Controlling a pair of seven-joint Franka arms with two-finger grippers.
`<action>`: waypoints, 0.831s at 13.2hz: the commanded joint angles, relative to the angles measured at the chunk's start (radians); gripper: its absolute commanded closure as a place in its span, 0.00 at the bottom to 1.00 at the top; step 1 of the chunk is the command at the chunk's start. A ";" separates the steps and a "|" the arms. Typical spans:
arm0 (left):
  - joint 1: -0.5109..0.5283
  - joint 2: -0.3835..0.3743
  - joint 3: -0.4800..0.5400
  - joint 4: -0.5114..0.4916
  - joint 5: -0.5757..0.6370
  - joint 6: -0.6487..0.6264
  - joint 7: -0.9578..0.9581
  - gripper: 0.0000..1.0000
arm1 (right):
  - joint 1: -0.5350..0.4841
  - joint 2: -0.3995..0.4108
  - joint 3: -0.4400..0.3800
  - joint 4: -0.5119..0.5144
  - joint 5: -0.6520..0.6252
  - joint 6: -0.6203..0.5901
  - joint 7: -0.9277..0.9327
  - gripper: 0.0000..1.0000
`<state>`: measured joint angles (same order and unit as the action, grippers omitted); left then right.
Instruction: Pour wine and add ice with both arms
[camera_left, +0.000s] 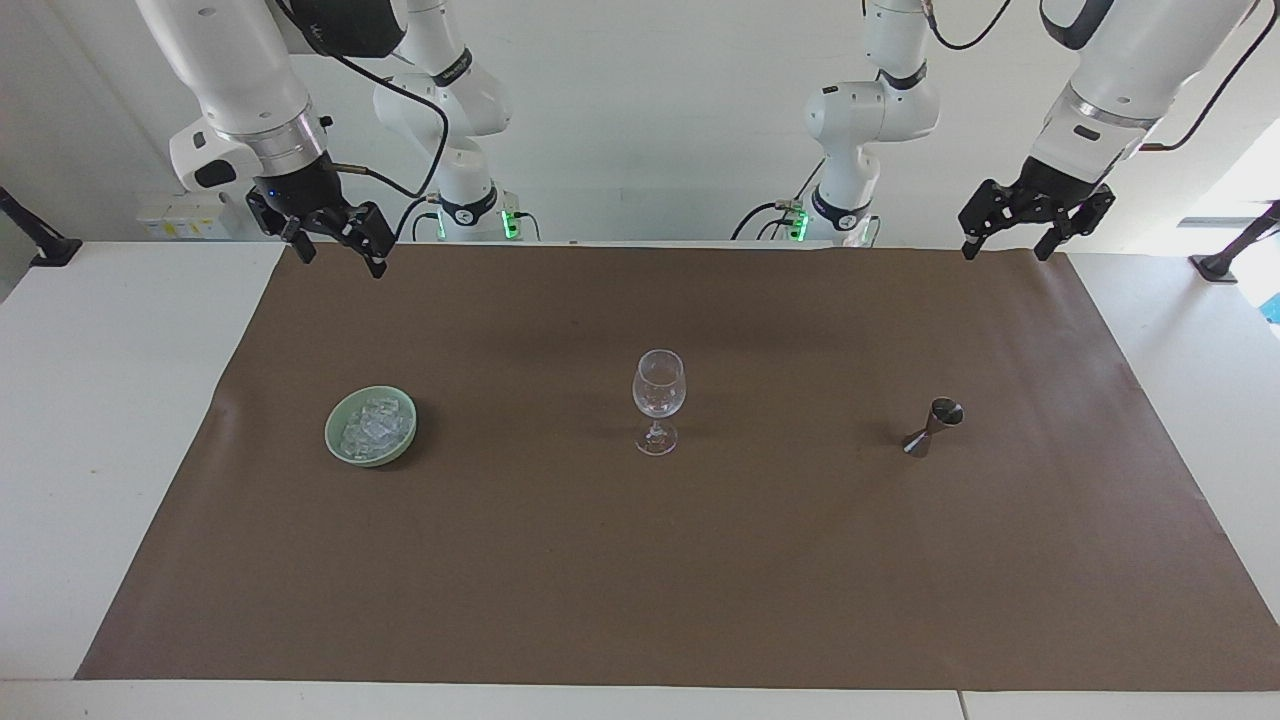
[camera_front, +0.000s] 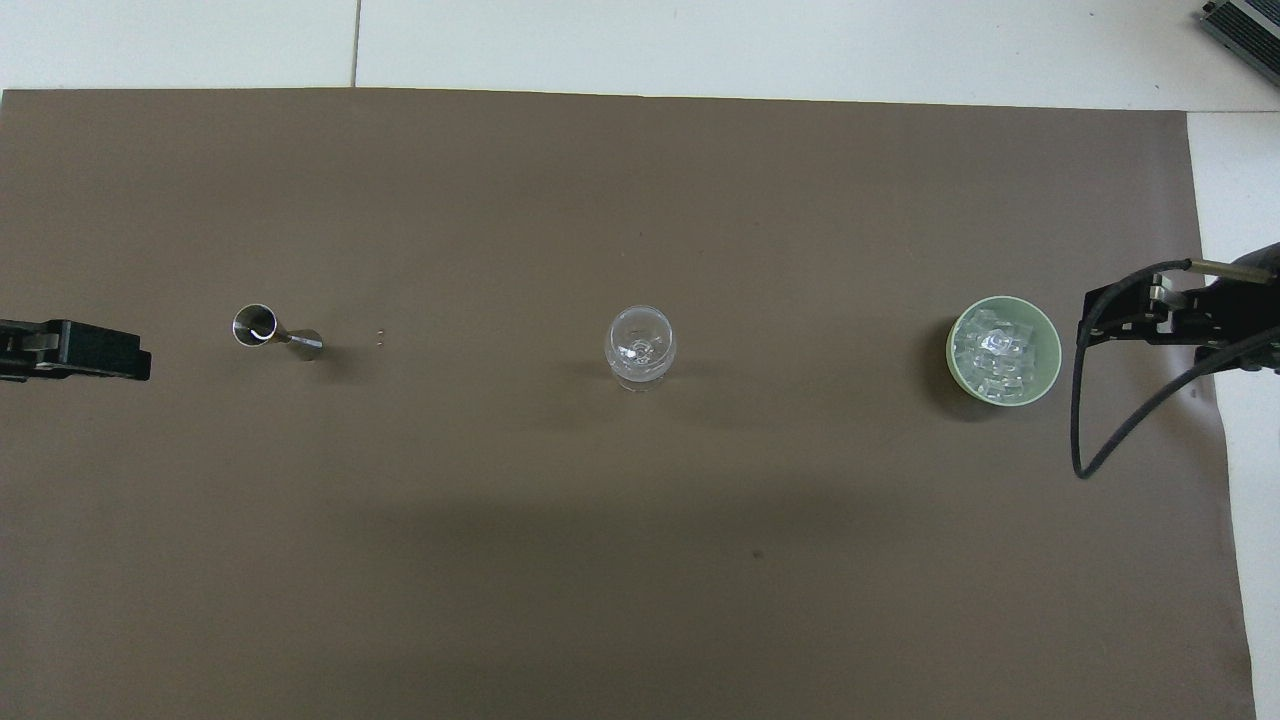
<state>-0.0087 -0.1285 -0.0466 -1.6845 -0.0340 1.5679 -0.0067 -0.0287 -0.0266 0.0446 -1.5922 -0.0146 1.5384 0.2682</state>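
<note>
Ice (camera_left: 373, 428), a heap of small clear glassy chunks, fills the pale green round bowl (camera_left: 337, 446) at the facing view's centre left; a clear stemmed glass (camera_left: 658, 400) stands mid-frame and a steel hourglass-shaped jigger (camera_left: 934, 427) centre right on the brown-covered desk (camera_left: 640, 600). Right gripper (camera_left: 335, 250), upper left, and left gripper (camera_left: 1005, 243), upper right, hang raised with jaws released, holding nothing. Overhead view: ice (camera_front: 1003, 352) centre right, glass (camera_front: 639, 348) central, jigger (camera_front: 272, 330) centre left, one gripper at each side edge.

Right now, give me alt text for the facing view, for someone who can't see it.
An empty stemmed glass stands mid-table on a brown mat, between a green bowl of ice and a metal jigger. Both claws, left and right, hang open above the mat's robot-side corners.
</note>
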 joint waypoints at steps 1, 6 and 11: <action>-0.005 -0.020 0.005 -0.020 -0.004 -0.009 0.013 0.00 | -0.005 -0.022 0.003 -0.025 0.005 0.011 -0.010 0.00; -0.007 -0.020 0.005 -0.018 -0.003 0.003 0.011 0.00 | -0.007 -0.022 0.003 -0.025 0.004 0.011 -0.010 0.00; -0.004 -0.025 0.005 -0.026 -0.006 -0.003 0.005 0.00 | -0.007 -0.021 0.003 -0.025 0.005 0.011 -0.010 0.00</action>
<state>-0.0087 -0.1285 -0.0467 -1.6847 -0.0340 1.5618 -0.0065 -0.0287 -0.0266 0.0446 -1.5922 -0.0146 1.5384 0.2682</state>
